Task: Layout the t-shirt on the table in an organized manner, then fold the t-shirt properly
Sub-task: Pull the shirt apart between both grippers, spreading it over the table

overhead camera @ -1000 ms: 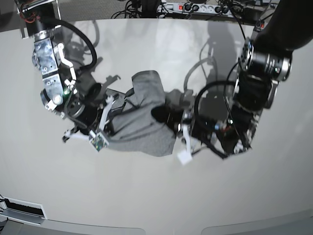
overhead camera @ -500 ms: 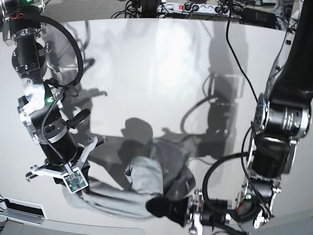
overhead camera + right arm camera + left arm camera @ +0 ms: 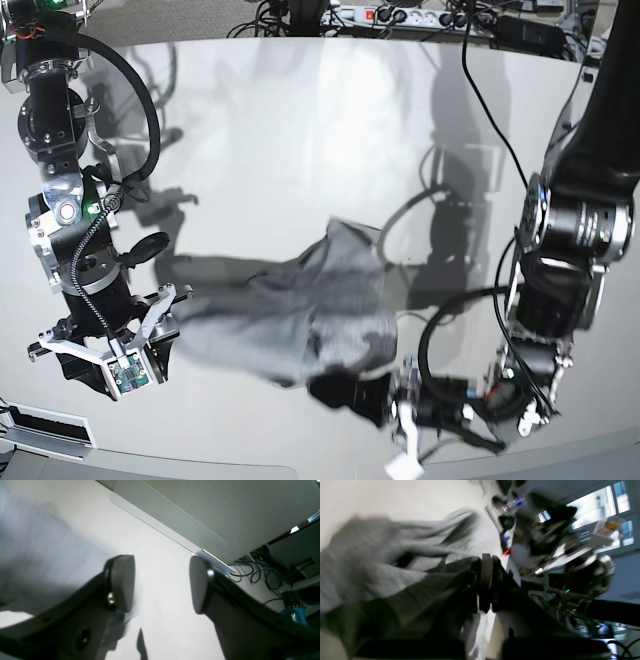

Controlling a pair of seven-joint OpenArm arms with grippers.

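I see the worktop, glossy off-white, filling nearly the whole base frame, its curved far edge along the top and near edge along the bottom. The grey t-shirt lies bunched and blurred just below the frame's centre. Dark arm shadows fall across the surface around it, mostly upper left and right of centre.
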